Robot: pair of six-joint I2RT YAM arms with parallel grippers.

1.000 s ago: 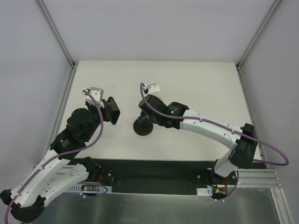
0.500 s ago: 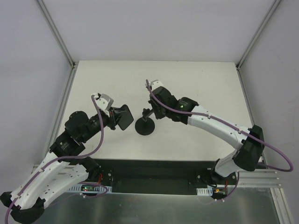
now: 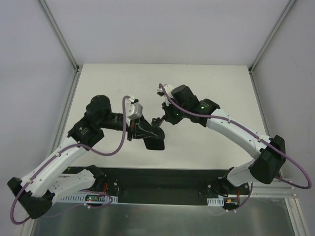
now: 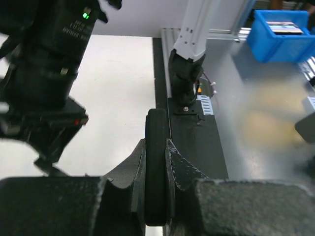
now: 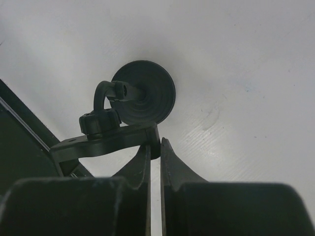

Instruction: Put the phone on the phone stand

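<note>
Two grips logged. Jaws of the left gripper [image 4: 156, 164] clamp the phone [image 4: 156, 130] edge-on across its flat faces. Jaws of the right gripper [image 5: 155, 147] stand narrow, pinching the cradle bar of the phone stand [image 5: 145, 98]; its disc base rests on the white counter [image 5: 236, 59]. Top view: phone held just beside the cradle.

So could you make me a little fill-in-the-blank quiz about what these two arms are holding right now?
1. The left gripper is shut on the ___, which it holds edge-on.
2. The right gripper pinches the phone stand by its cradle, and the stand's base is ___ in shape.
3. That base rests on the ___ table.

Missing words: phone; round; white.
</note>
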